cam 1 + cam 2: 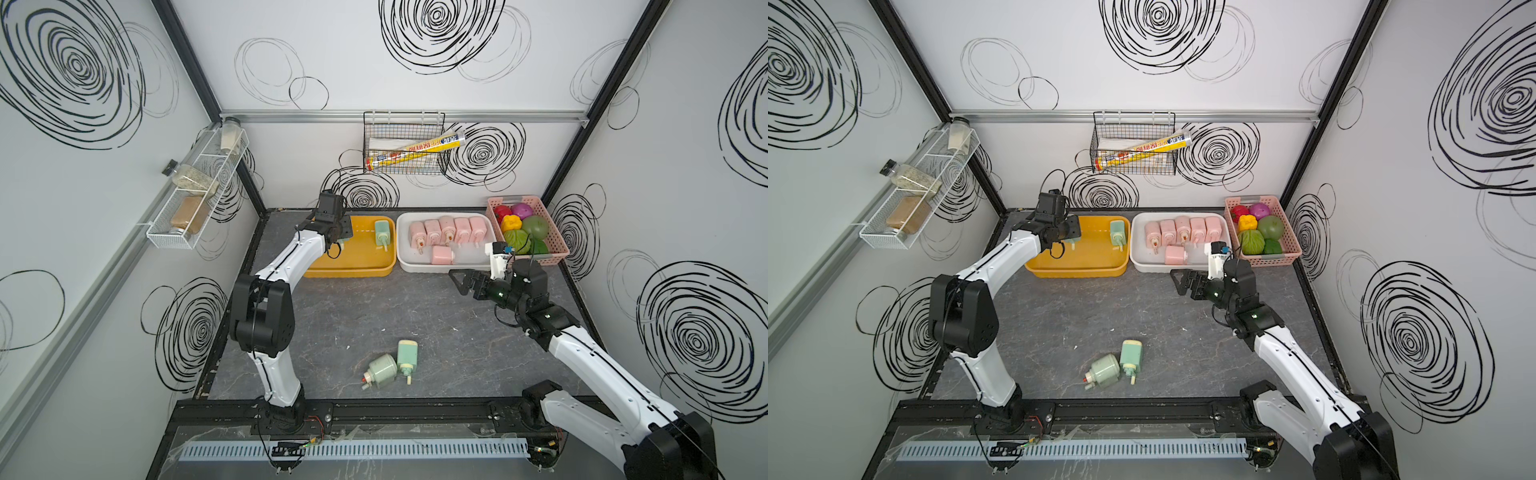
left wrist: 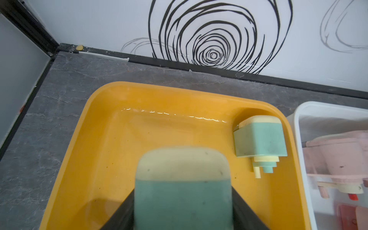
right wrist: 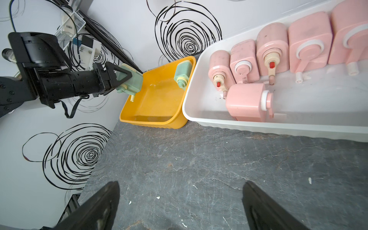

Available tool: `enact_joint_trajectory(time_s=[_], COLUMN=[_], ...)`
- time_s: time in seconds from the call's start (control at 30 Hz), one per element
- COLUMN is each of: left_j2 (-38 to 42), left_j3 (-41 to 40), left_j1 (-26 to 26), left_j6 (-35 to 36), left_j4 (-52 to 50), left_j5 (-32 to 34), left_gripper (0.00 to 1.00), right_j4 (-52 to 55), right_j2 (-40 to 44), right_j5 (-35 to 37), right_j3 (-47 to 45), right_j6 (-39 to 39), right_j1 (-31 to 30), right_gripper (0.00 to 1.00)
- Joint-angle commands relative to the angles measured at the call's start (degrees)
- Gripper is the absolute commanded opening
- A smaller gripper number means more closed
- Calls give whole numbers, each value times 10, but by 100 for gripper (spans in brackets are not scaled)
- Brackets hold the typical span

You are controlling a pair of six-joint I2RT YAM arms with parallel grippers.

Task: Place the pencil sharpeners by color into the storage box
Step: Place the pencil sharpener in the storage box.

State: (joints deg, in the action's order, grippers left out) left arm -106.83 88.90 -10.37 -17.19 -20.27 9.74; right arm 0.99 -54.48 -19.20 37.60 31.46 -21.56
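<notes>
Yellow tray point(image 1: 353, 272) floor mostly free — one green sharpener point(image 1: 382, 232) lies beside its wall; the table point(image 1: 374, 307) lies open at its middle.

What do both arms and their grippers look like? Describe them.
Both the left arm and right arm have white shells, chunky black joints and a thin black cable along each link. The left gripper and right gripper are black, with triangular open-frame fingers.

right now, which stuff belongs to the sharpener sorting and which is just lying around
Job:
green sharpener in the left gripper
second green sharpener in the yellow tray
two loose green sharpeners on the table
six pink sharpeners in the white tray

Lying about:
pink basket of toy produce
wire basket with tube
spice rack
</notes>
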Motion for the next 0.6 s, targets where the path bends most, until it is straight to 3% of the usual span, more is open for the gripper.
enact_joint_trajectory(time_s=[0.0,0.27,0.57], left_j2=[-28,-97,-146], left_j3=[51,85,101], left_j1=[3,14,11], left_j6=[5,-35,-50], left_j4=[12,37,61], left_j5=[-37,-138,-122], left_gripper=[0,0,0], right_j4=[15,41,63], right_j2=[11,15,27], right_j5=[5,6,15], right_j3=[4,23,18], right_j6=[-8,-20,-27], right_j1=[-3,-3,-3], right_gripper=[100,100,100])
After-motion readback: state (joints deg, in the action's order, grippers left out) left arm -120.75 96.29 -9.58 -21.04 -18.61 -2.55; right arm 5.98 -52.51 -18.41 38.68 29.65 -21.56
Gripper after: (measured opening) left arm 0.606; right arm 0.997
